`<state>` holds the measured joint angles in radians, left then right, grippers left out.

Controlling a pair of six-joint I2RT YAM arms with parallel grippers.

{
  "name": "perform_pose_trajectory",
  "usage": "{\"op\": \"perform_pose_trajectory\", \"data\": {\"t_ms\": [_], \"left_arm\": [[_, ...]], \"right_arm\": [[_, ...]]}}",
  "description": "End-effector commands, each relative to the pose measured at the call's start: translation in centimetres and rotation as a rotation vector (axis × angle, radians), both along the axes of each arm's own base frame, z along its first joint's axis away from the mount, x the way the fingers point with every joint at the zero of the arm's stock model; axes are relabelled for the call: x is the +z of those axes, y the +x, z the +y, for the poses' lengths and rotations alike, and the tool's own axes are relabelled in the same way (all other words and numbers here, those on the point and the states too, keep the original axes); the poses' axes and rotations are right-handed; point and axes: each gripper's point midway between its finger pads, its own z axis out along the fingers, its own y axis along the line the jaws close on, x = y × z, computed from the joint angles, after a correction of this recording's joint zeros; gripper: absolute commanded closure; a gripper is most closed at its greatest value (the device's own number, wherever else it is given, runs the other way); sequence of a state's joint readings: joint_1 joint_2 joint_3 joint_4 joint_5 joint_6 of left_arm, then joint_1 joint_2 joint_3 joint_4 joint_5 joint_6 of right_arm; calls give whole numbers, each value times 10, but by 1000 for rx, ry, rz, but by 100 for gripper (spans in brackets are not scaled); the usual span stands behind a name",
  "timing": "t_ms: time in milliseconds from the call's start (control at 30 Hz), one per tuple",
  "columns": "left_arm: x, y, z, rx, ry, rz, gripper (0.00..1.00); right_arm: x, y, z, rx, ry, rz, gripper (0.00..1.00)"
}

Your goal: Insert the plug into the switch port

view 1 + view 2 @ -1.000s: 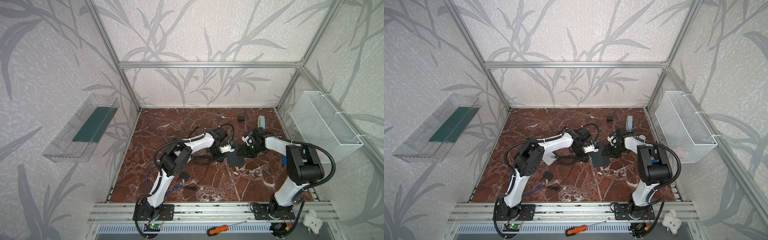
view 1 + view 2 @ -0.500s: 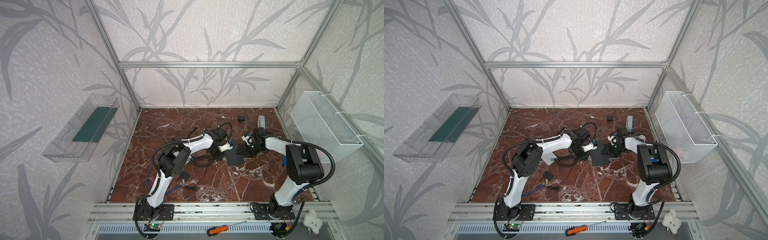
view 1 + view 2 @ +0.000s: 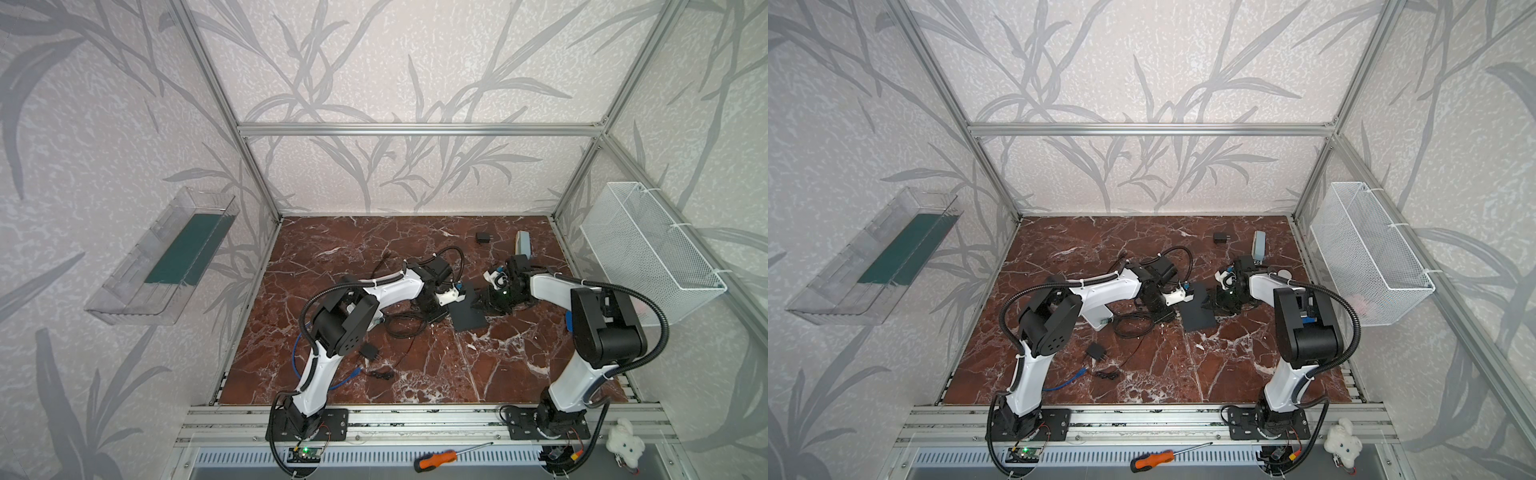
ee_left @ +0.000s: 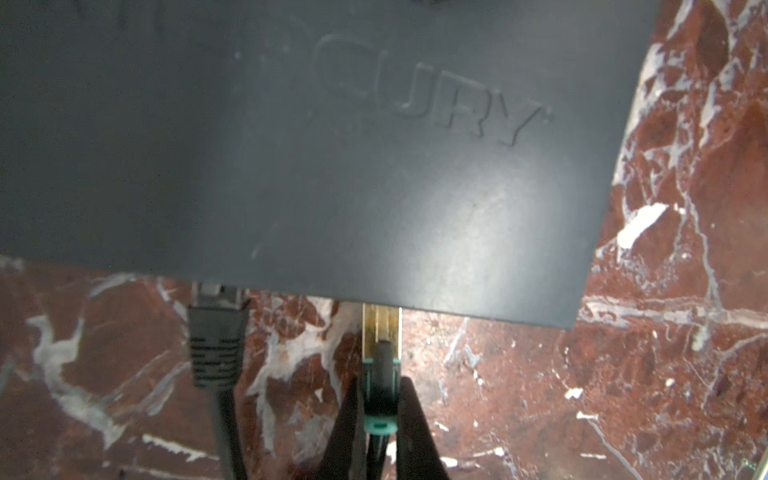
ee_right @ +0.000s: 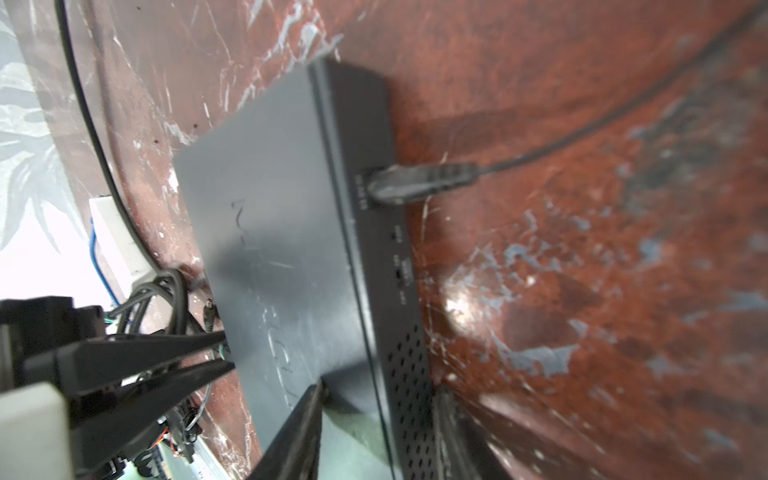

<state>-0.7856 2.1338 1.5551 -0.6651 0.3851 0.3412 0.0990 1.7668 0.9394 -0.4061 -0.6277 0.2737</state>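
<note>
My left gripper (image 4: 380,386) is shut on a gold connector with a teal boot (image 4: 380,332). The connector's tip meets the edge of the dark grey slab (image 4: 332,166), next to a black cable connector (image 4: 216,345) seated there. My right gripper (image 5: 380,388) clamps the slab's perforated corner (image 5: 409,374), one finger on its top face. A tiny black plug (image 5: 210,309) lies loose by the slab's far edge. The slab is the switch; a white box (image 5: 112,245) sits beyond it. In both top views the grippers (image 3: 463,296) (image 3: 1208,306) face each other across the slab (image 3: 467,318).
A thicker black cable (image 5: 415,183) is plugged into the slab's side. Coiled black cord (image 3: 405,326), a black adapter block (image 3: 368,352) and a blue cable (image 3: 345,380) lie under the left arm. Another adapter (image 3: 482,237) and a grey-blue object (image 3: 523,245) lie at the back.
</note>
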Motion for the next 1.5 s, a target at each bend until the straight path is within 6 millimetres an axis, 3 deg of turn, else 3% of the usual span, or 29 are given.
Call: {"op": "perform_pose_trajectory", "data": {"t_ms": [0,133,300,633,833,1033,1267,1467], "left_arm": [[21,-7,-34,-97,-135,-11,100],[27,23,-41,-9,-149,-121,100],[38,40,-47,65,-187,-135,100],[49,16,-63,-39,-280,-56,100],[65,34,-71,28,-353,-150,100],[73,41,-78,-7,-357,-248,100],[80,21,-79,-81,-375,-150,100],[77,25,-74,-64,-365,-103,100]], "right_arm": [[-4,-16,20,25,91,88,58],[-4,-19,22,29,107,100,58],[-1,-22,23,37,113,109,59],[-2,-30,27,51,141,118,60],[6,-33,31,55,184,117,60],[10,-34,34,55,208,124,61],[14,-31,33,41,191,108,61],[18,-28,34,51,197,75,62]]}}
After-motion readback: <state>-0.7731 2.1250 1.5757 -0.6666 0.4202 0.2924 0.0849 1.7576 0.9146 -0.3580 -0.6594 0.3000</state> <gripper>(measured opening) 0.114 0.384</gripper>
